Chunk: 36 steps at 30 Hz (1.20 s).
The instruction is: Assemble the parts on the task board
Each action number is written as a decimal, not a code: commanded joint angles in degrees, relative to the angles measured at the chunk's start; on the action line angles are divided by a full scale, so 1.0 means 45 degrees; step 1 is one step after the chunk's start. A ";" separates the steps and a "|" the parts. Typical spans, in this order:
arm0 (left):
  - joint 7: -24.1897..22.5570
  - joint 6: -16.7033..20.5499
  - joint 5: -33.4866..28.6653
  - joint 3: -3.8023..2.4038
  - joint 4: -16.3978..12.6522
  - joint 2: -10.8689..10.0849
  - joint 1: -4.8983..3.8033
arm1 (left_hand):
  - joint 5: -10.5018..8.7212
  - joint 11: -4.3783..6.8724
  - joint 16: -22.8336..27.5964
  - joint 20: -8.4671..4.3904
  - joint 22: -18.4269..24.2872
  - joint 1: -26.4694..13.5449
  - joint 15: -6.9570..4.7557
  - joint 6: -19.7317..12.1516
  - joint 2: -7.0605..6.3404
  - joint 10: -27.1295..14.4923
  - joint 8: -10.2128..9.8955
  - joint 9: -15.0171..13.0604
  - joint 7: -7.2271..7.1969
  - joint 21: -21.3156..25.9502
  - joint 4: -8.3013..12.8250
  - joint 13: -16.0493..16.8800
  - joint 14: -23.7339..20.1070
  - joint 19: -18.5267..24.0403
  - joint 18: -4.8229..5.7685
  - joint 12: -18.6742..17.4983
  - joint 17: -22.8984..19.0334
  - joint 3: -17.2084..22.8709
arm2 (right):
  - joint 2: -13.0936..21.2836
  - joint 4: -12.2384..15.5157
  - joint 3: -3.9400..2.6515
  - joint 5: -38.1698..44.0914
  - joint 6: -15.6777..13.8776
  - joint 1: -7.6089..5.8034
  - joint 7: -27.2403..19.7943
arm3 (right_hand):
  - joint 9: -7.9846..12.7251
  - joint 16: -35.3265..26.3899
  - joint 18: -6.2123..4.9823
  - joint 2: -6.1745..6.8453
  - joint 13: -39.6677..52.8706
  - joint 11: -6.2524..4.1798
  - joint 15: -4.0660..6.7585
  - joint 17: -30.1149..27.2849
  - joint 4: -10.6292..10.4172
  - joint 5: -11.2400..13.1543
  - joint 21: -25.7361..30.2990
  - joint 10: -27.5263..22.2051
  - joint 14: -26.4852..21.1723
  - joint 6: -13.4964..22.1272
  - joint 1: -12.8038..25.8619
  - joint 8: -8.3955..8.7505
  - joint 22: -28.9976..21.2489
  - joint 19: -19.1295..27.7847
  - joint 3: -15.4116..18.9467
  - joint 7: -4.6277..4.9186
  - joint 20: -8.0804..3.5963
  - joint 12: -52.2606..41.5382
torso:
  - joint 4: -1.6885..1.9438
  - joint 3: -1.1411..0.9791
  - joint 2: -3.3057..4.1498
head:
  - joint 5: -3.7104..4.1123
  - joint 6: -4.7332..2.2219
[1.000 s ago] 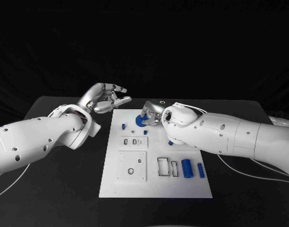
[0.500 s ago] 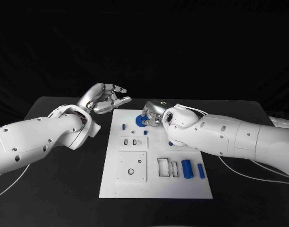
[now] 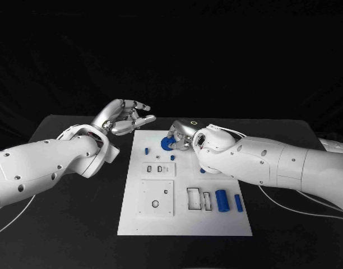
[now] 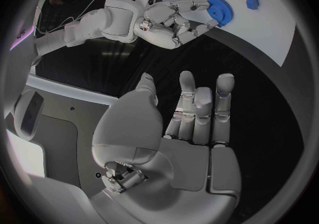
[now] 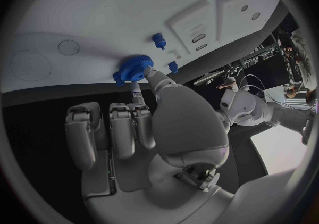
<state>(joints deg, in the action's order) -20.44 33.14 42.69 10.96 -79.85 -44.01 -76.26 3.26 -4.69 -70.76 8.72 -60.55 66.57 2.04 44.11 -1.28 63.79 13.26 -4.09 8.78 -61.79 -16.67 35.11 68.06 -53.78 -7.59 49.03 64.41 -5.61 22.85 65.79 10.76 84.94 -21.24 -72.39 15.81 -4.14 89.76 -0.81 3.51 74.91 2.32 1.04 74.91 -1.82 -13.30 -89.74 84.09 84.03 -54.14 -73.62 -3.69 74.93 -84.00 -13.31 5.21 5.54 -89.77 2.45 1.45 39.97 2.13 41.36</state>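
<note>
Your right arm has kept still over the last second, and the blue gear [image 3: 166, 143] has stayed at the far end of the task board [image 3: 184, 221]. Your right hand [image 3: 181, 139] pinches this gear at its rim, so I judge it is being seated, not carried. The left hand [image 3: 128, 117] has not moved; it hovers just off the board's far left corner, fingers loosely curled and holding nothing. Near the gear stand small blue pegs [image 3: 147, 150], so keep sideways moves short. The two blue cylinders [image 3: 222, 199] lie close side by side, at the near right.
</note>
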 commanded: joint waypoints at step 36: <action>-0.0219 -0.0161 0.0033 -0.0001 0.0513 0.0422 0.0006 | -0.0073 0.0004 0.0034 0.0016 -0.0036 0.0021 -0.0009 0.0123 0.0107 0.0084 -0.0096 0.0015 0.0019 0.0043 -0.0010 -0.0016 -0.0059 0.0036 -0.0080 -0.0061 0.0037 -0.0096 | 0.3223 0.2730 0.0015 -0.5077 -0.1978 -0.1139 -0.2824 | -0.0203 0.0052 0.0179 -0.0114 0.3354 0.0168 -0.0147 0.3354 -0.0514 0.0187 -0.0057 0.1312 0.1326 -0.0559 0.0817 -0.0205 0.3348 -0.1333 0.0313 0.0285 0.0075 -0.0050 | -0.0115 0.0012 -0.0221 | 0.0176 -0.0171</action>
<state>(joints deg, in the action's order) -20.58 33.08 42.69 11.00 -77.67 -42.37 -76.22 3.26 -4.69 -70.76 8.71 -60.65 66.57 2.04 44.32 -1.28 63.79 13.04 -4.09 8.99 -61.79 -16.67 35.11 68.07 -53.78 -7.59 49.03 64.51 -5.61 36.55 77.23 10.75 71.04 -30.06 -77.44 8.40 -5.08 89.77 -0.80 3.01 74.94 2.73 0.68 74.94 -3.90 -12.61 -89.74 84.10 83.94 -56.71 -70.26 -4.87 74.91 -84.00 -11.88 6.38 5.54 -89.77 2.05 1.46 39.29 2.71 40.65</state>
